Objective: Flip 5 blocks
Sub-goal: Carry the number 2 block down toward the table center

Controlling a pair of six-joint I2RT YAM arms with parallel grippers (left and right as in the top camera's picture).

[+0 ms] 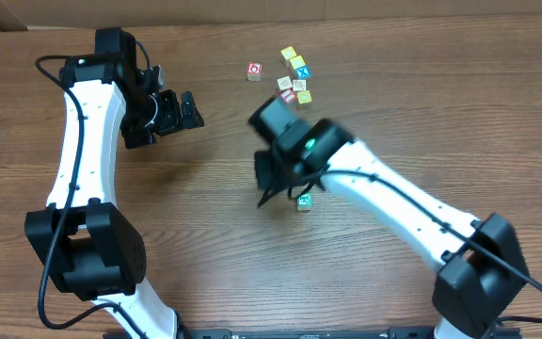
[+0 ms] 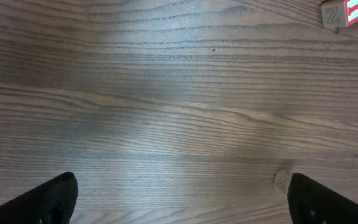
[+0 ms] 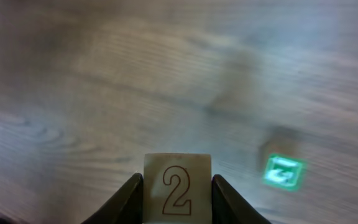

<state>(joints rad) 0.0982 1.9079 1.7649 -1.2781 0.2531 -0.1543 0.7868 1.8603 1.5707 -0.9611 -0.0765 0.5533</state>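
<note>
The right gripper (image 3: 178,200) pinches the light, stiff, likely slippery "2" block (image 3: 178,171) by opposite flat sides, a sensible hold, while the left gripper (image 2: 182,199) hangs wide open.

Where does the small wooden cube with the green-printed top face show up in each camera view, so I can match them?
Overhead: the green-printed wooden cube lies just below centre, close beside the right gripper.
Left wrist: not in it; no green-printed cube shows.
Right wrist: lower right, lying apart from the fingers.
Shared landmark: the right gripper, shut on a pale wooden cube printed with a 2, links the overhead and right wrist views.
</note>
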